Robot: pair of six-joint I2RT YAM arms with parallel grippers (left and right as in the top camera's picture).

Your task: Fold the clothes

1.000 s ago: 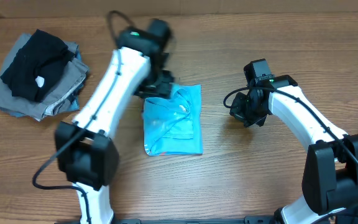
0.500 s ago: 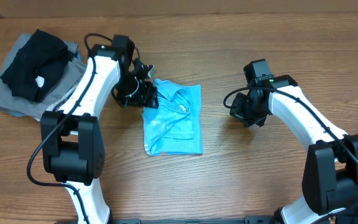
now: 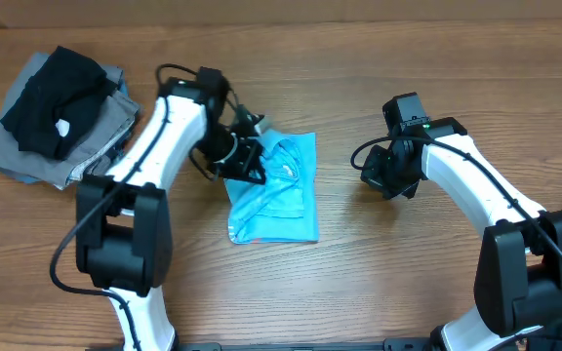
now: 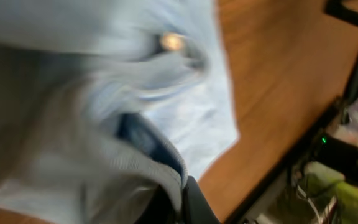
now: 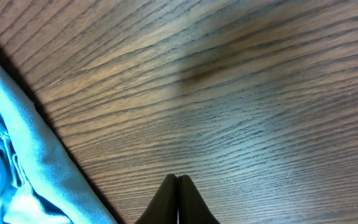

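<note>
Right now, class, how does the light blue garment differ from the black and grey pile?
The light blue item is one garment, folded mid-table; the black and grey pile is several, heaped at the far left. The left gripper pinches the garment's edge; the pile lies untouched. Both rest on the wooden table.

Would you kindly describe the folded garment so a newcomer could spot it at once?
On the wooden table, look at the middle. The folded garment lies there, with the left gripper at its upper edge. It alone is light blue; the pile at far left is grey and black.
</note>
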